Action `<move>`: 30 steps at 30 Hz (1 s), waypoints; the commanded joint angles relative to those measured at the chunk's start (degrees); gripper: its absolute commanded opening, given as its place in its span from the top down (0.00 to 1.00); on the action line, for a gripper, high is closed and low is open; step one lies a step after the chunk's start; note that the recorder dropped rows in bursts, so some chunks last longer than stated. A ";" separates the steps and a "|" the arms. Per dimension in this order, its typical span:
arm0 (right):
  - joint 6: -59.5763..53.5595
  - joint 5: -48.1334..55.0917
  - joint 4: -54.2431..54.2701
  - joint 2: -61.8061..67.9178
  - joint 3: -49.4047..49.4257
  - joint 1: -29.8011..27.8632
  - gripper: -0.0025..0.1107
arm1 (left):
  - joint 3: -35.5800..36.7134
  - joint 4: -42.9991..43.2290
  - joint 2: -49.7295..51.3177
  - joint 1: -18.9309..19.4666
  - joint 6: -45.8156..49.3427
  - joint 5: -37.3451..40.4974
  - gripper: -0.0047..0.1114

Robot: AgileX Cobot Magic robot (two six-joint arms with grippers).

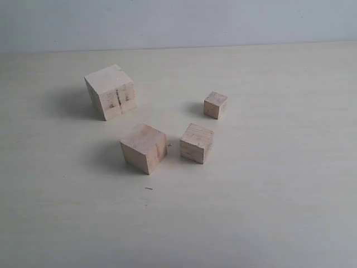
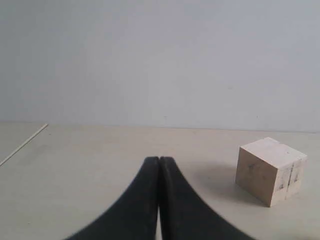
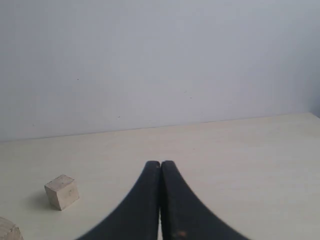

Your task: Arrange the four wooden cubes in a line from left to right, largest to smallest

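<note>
A: Scanning the desk, where does everything sit?

B: In the exterior view the largest cube is rear left and the smallest cube rear right. The second-largest cube and third cube are in front, side by side with a gap.

A: And the hands?

B: The left hand has its fingers pressed together, empty. The largest cube lies ahead of it, well apart. The right hand is likewise closed on nothing, the smallest cube ahead, well apart.
</note>
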 commanded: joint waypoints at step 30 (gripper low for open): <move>7.37 -13.68 5.86 -0.38 0.24 -0.39 0.98 | 0.19 -0.58 -0.38 0.11 0.19 -0.22 0.94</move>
